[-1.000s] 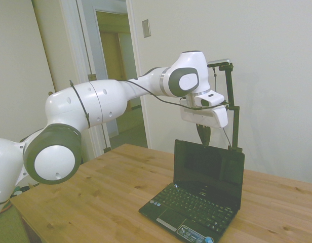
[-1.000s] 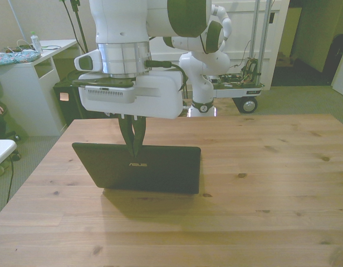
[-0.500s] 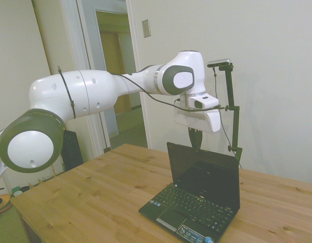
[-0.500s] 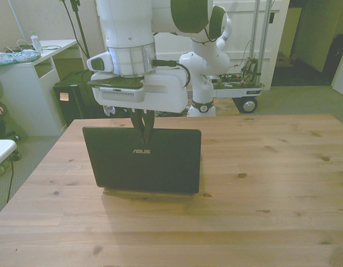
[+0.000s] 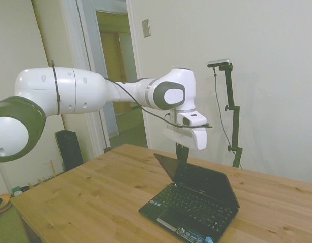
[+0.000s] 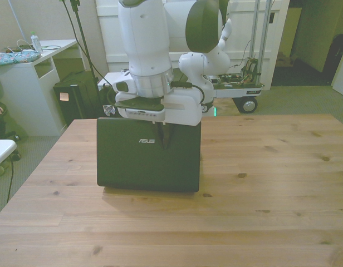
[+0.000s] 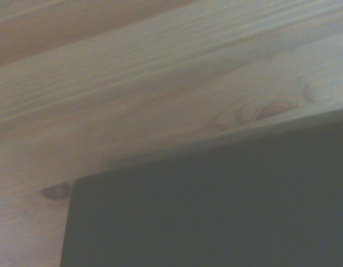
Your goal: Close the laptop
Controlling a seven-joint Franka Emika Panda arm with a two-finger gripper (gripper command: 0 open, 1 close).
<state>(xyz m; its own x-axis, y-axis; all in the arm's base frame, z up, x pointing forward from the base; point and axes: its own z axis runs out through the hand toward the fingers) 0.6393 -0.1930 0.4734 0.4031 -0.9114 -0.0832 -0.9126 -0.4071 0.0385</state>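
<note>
1. The gripper has its jaws pressed together, gripping nothing; the tips bear on the back of the lid.
2. The laptop sits on the table directly beneath the jaws, its lid tilted half shut.
3. It looks stiff and light, its hinge yielding; pushing near the lid's top edge seems best.
4. The exact contact point is hidden in the side view; the wrist view is blurred.

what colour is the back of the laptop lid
Black, with a small pale logo on it; the laptop shows this best in the front view.
</note>
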